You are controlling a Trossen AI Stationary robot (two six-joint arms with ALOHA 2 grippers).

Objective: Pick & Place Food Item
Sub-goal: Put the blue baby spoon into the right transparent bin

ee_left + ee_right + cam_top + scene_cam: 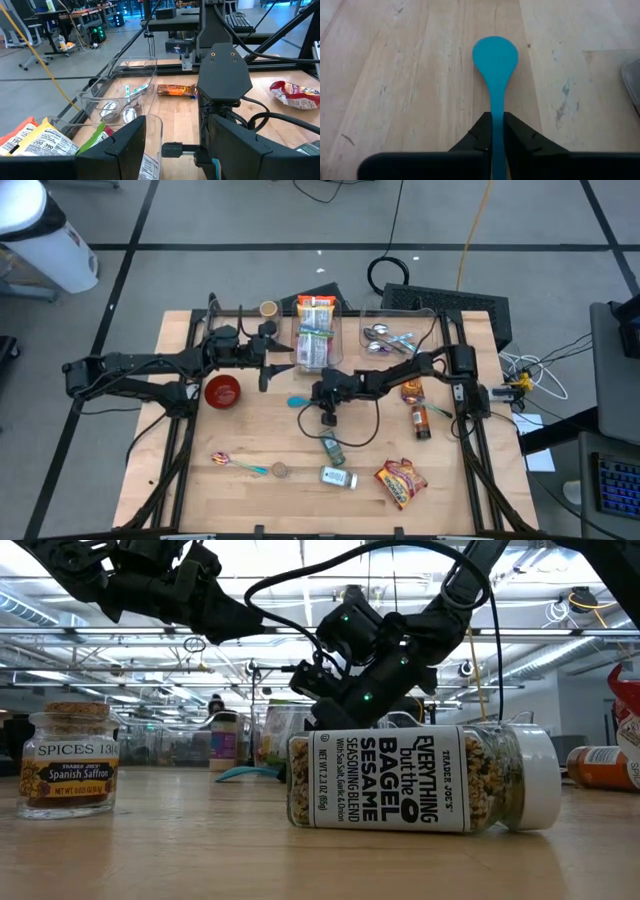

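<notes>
A: Blue spoon (494,65) — where does it lie?

B: Flat on the bench (250,445), near the middle, just in front of the 2 clear bins. The right tool (493,131) has its fingers (517,136) pressed together on the spoon's handle, 1 on each side; the bowl of the spoon points away from the wrist. In the high view the right tool (318,395) sits just beside the spoon's blue bowl (297,402).

A: And the left tool?

B: The left tool (268,367) hangs at the near edge of the clear bin of snack packets (316,332), fingers spread, nothing between them. From its wrist I see the yellow packets (42,141) in that bin and metal spoons (116,110) in the bin next to it.

A: What else is on the bench?

B: A red bowl (223,391) left of centre, a seasoning jar (420,778) lying on its side at the front, a saffron jar (70,761) standing upright, a red snack bag (400,481) at the front right, and a sauce bottle (421,423) lying by the right arm.
</notes>
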